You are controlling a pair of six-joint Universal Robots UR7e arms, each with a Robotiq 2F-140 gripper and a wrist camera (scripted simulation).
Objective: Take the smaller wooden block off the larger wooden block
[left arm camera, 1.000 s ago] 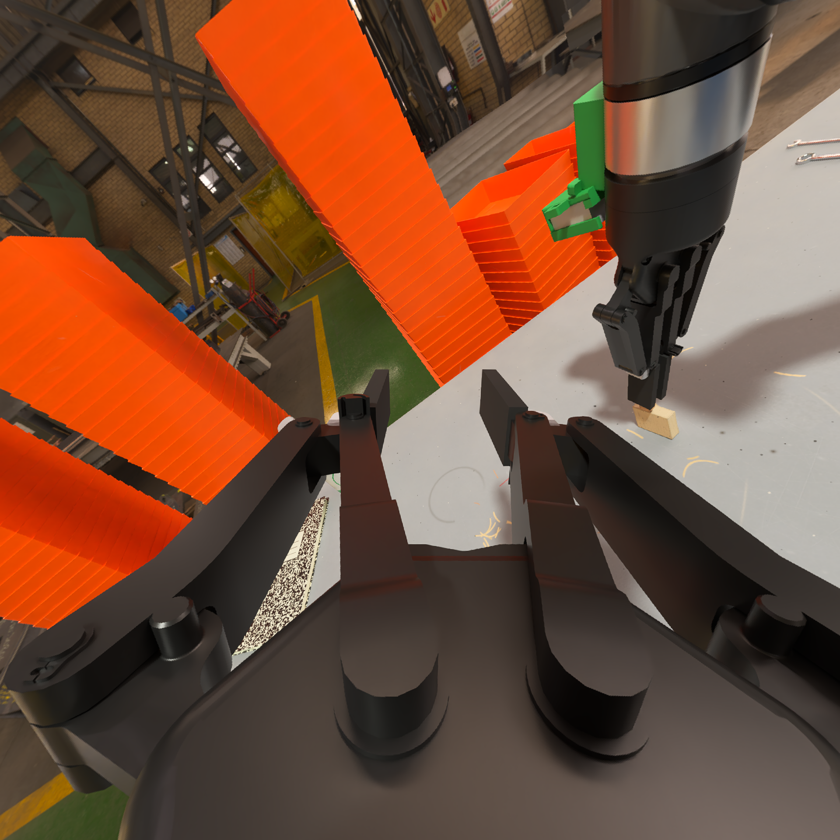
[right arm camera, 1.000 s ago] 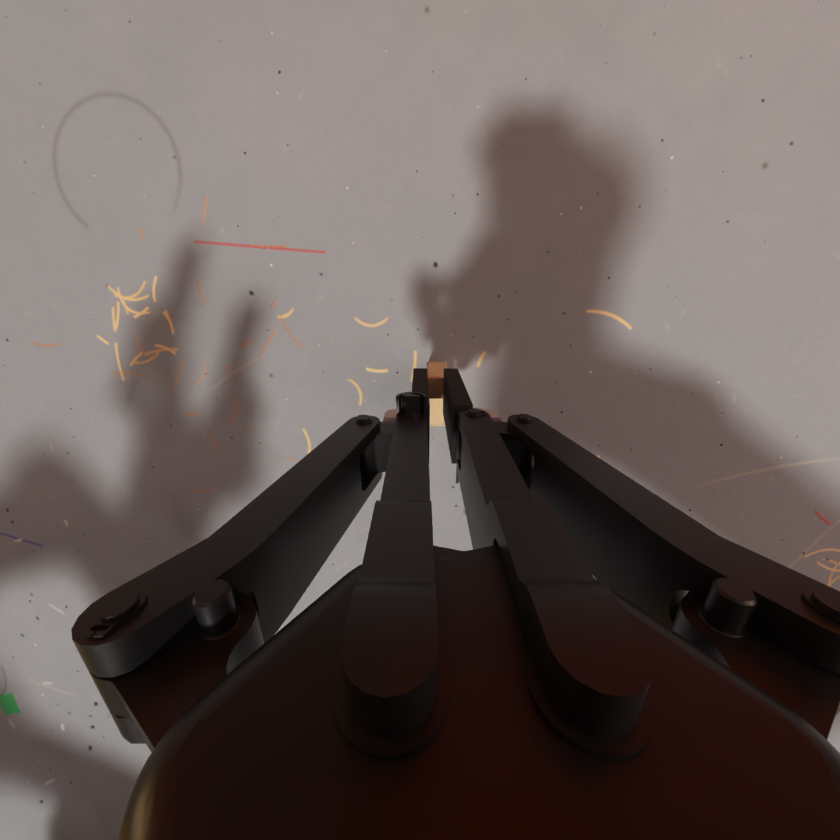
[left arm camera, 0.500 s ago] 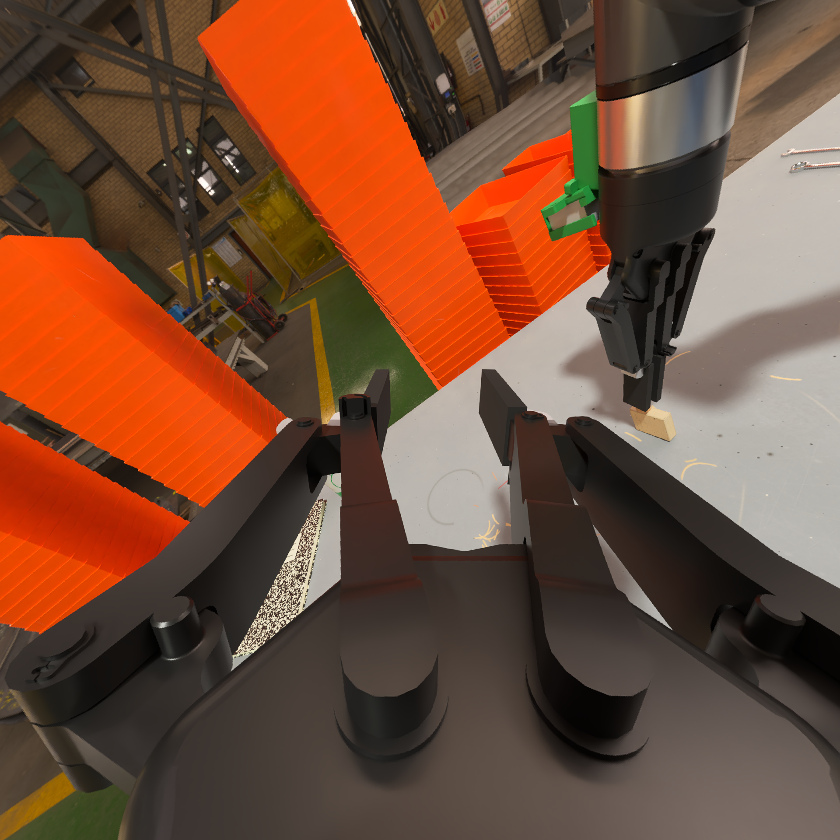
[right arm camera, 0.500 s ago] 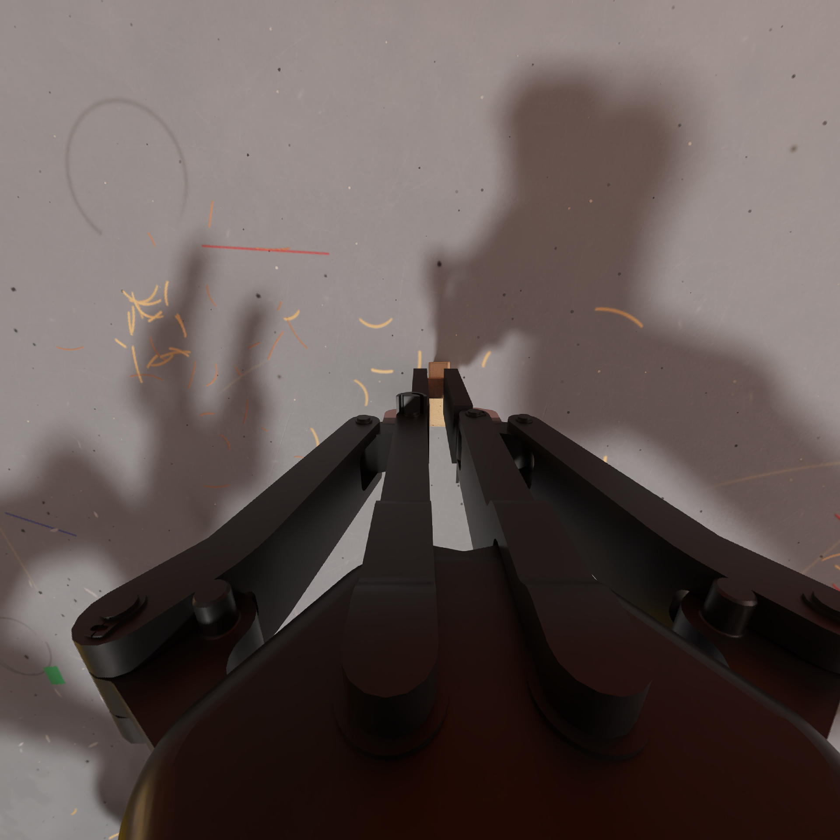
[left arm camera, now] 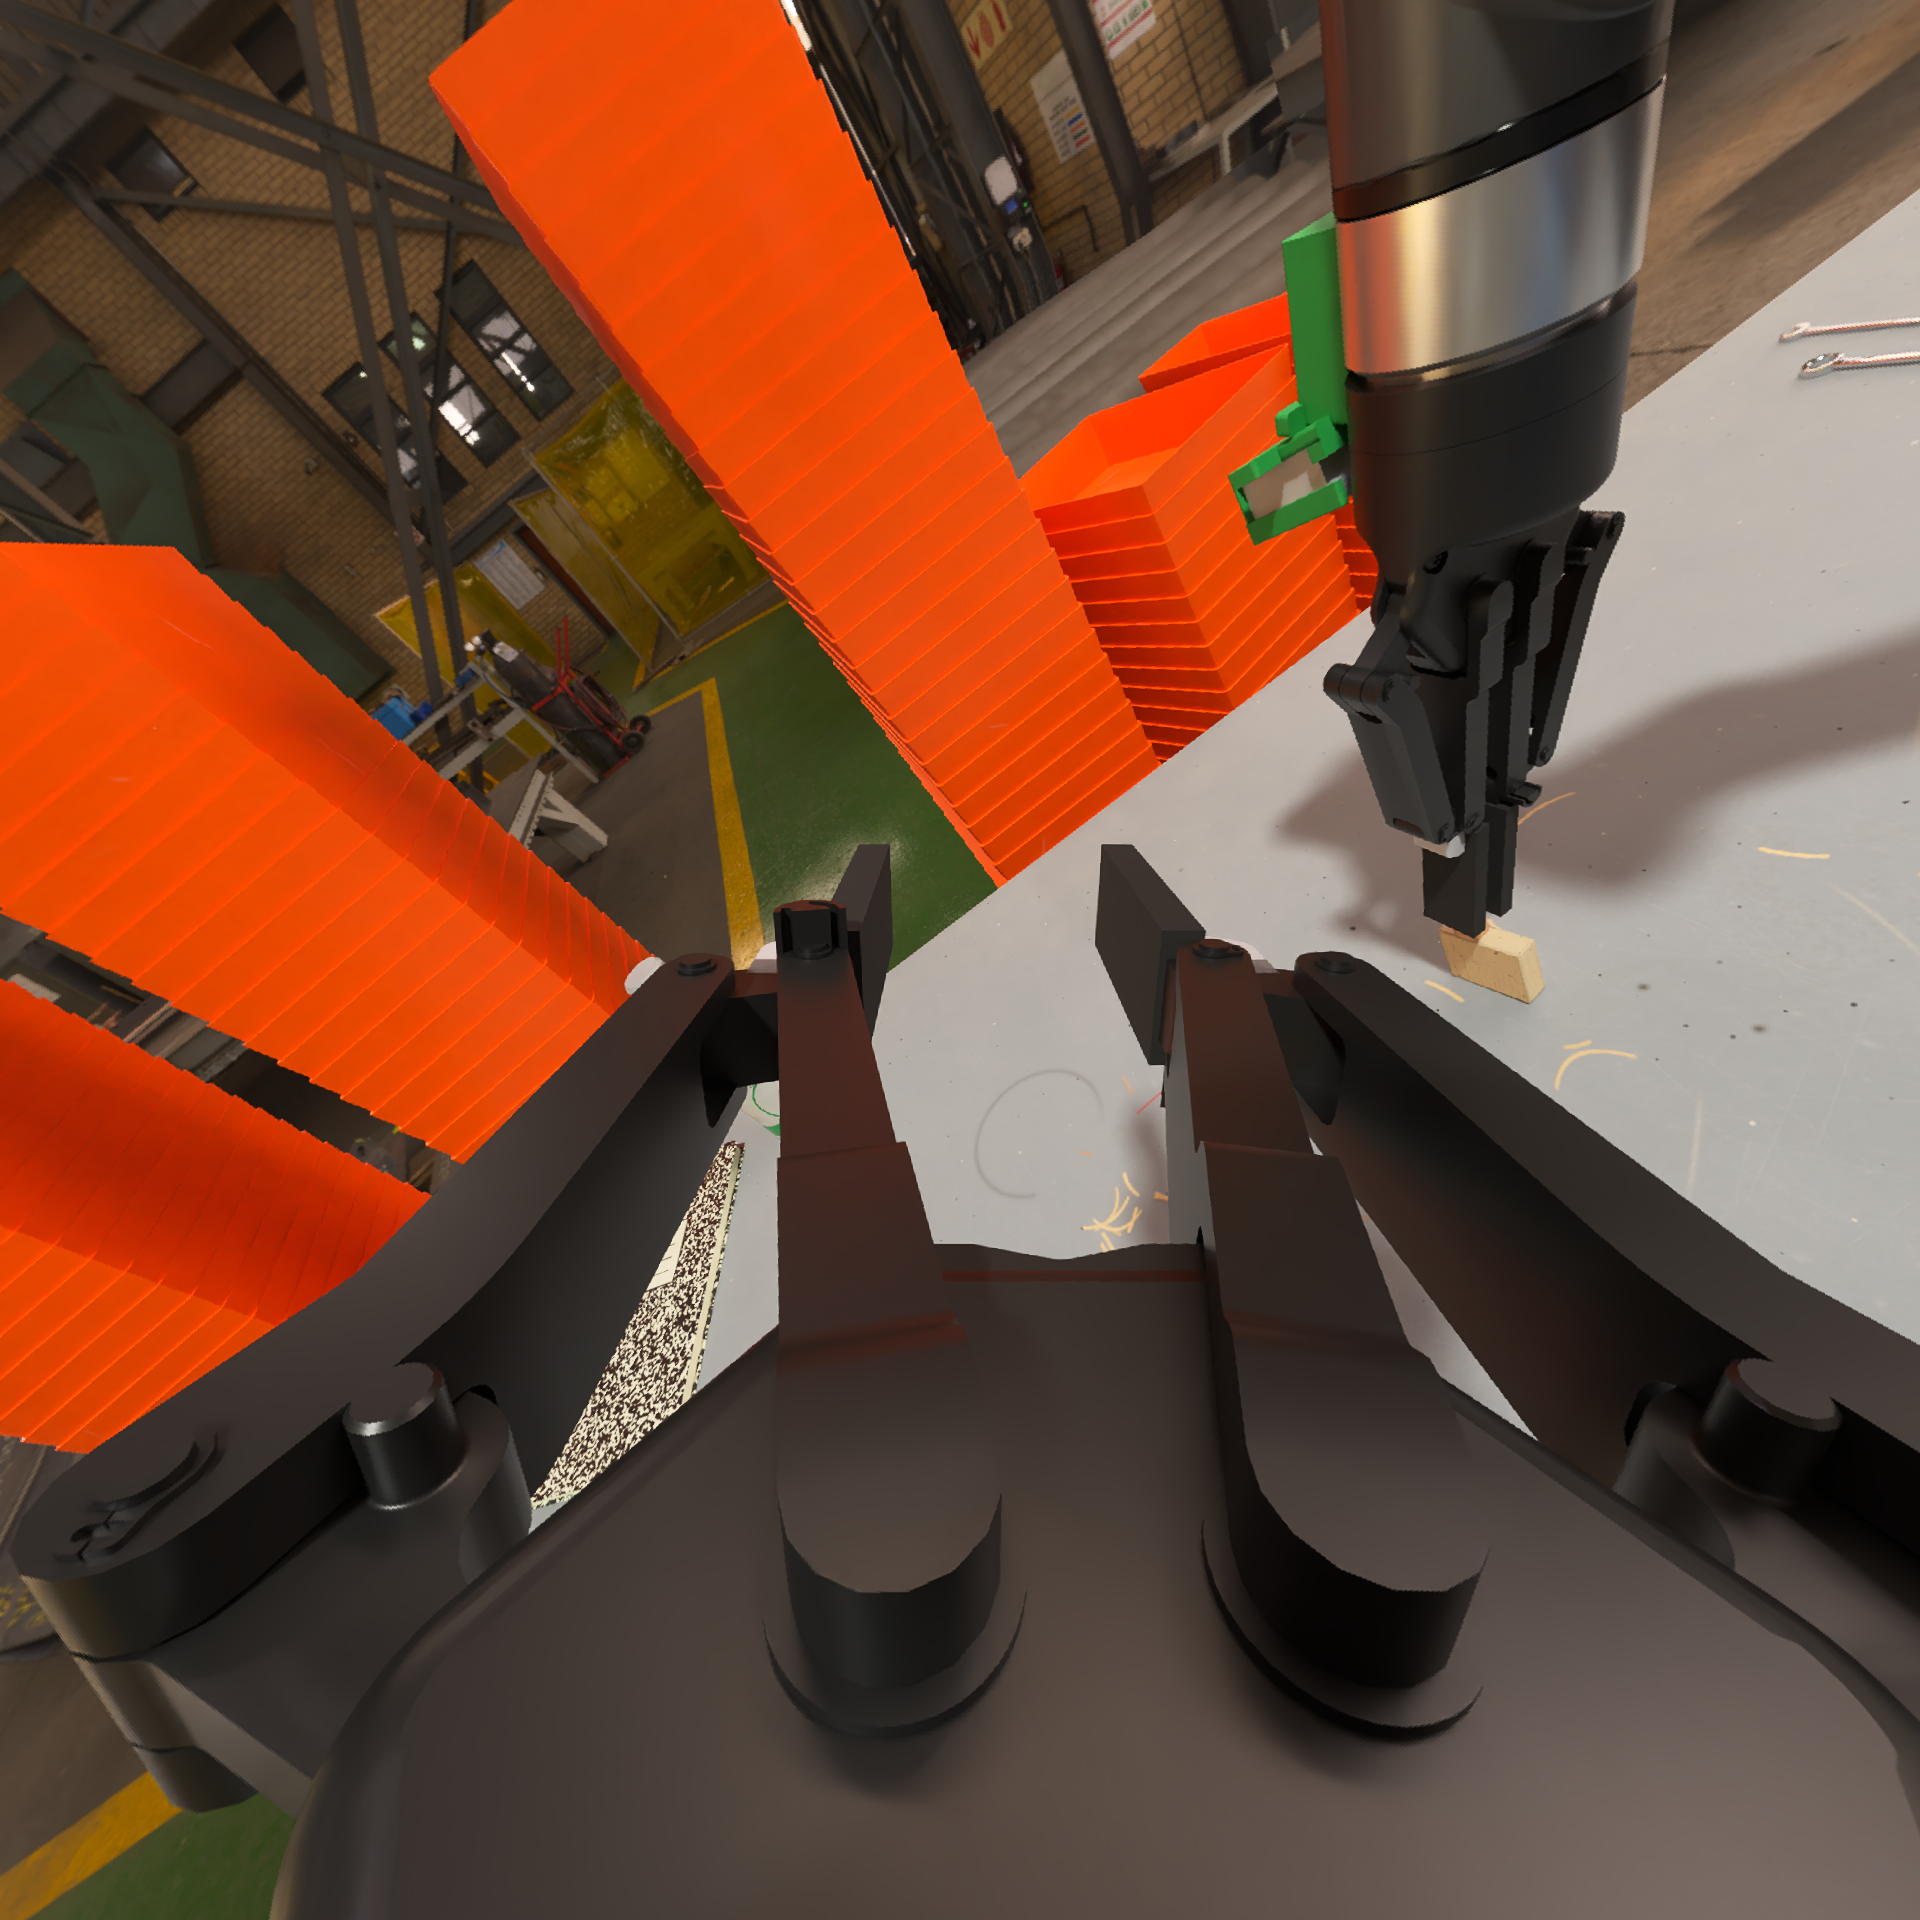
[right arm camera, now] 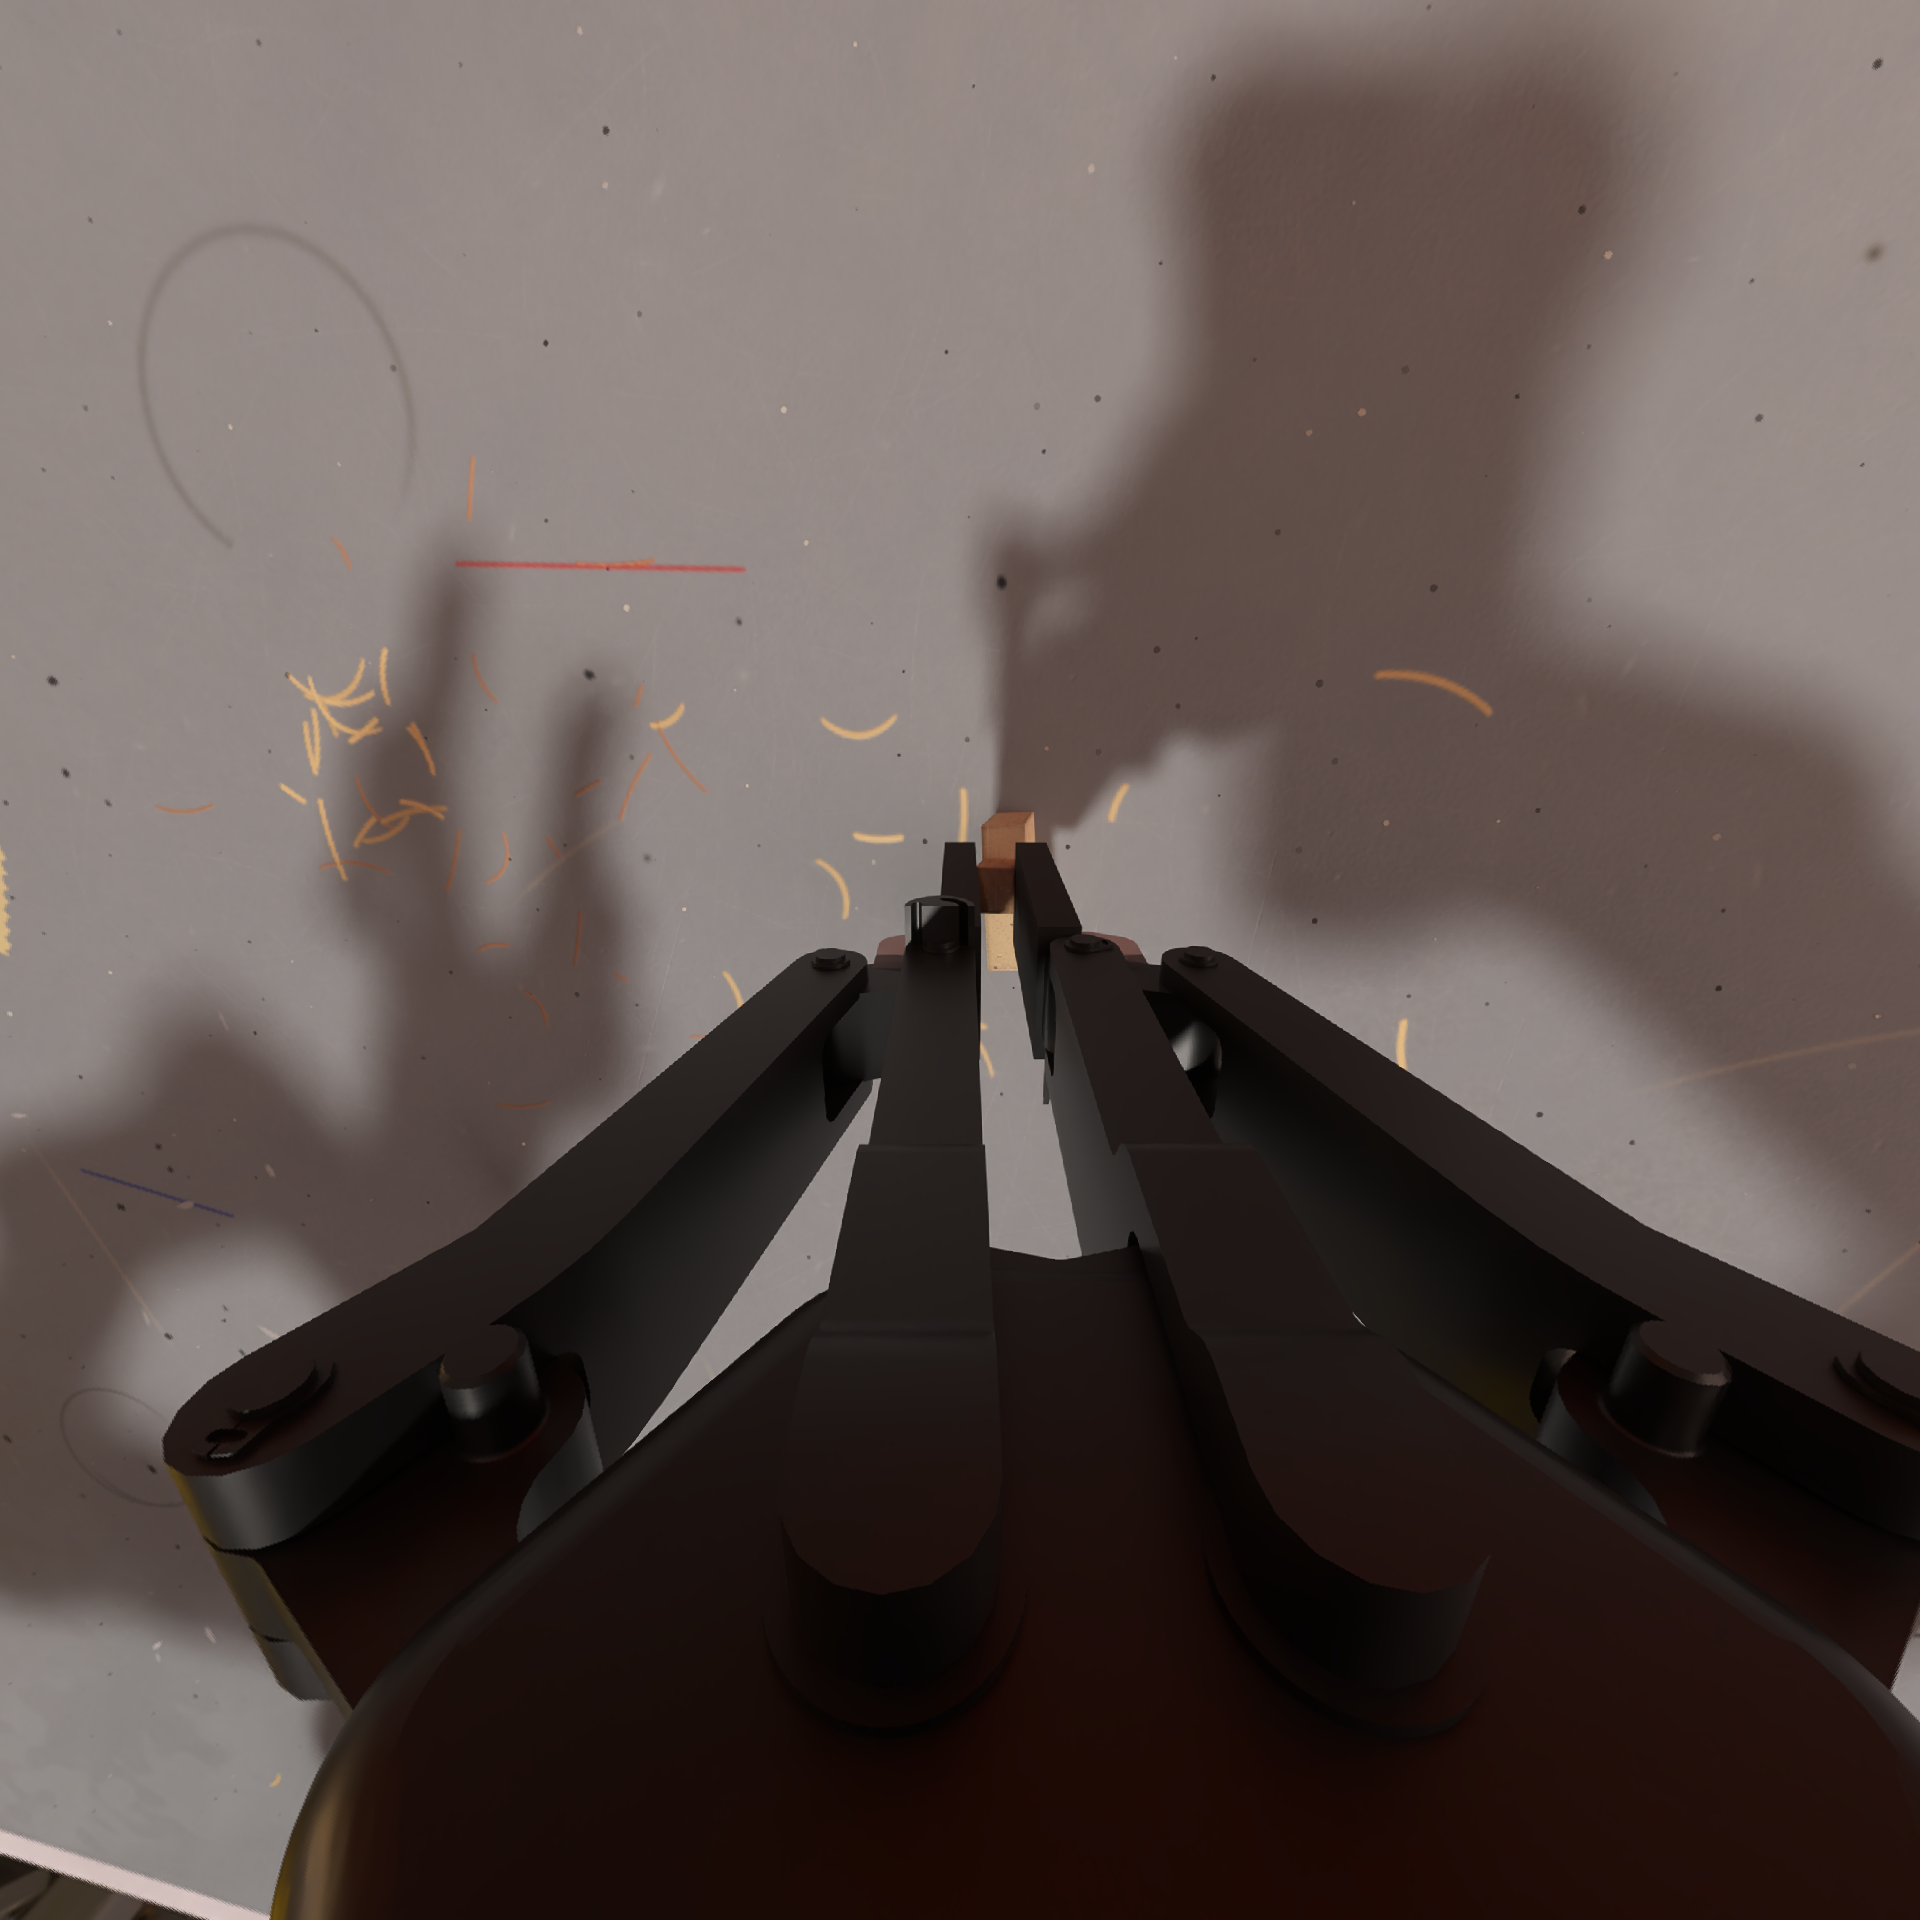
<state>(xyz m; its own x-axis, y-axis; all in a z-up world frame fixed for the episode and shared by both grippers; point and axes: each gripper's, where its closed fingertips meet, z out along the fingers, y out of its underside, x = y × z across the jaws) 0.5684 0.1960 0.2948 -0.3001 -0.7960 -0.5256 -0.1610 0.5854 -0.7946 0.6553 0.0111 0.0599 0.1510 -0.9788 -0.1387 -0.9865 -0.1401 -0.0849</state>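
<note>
In the right wrist view my right gripper [right arm camera: 1000,871] is shut on the smaller wooden block [right arm camera: 1006,836], a brown cube that sticks out past the fingertips. The larger wooden block [right arm camera: 1000,940], pale, shows in the gap just behind it. Whether the two blocks still touch I cannot tell. In the left wrist view the right gripper [left arm camera: 1465,914] points down with its tips at the top of the larger block [left arm camera: 1501,964] on the grey table [left arm camera: 1714,935]; the smaller block is hidden there. My left gripper [left arm camera: 1003,909] is open and empty, to the left of the blocks.
Tall stacks of orange bins [left arm camera: 831,468] stand beyond the table's far edge. A speckled notebook [left arm camera: 665,1320] lies at the left edge under my left gripper. Two wrenches [left arm camera: 1849,348] lie far right. Wood shavings [right arm camera: 353,748] are scattered on the table.
The right arm's upper part has shifted left in the left wrist view while its fingertips stay at the blocks. It stays shut on the smaller block. The left gripper has not moved.
</note>
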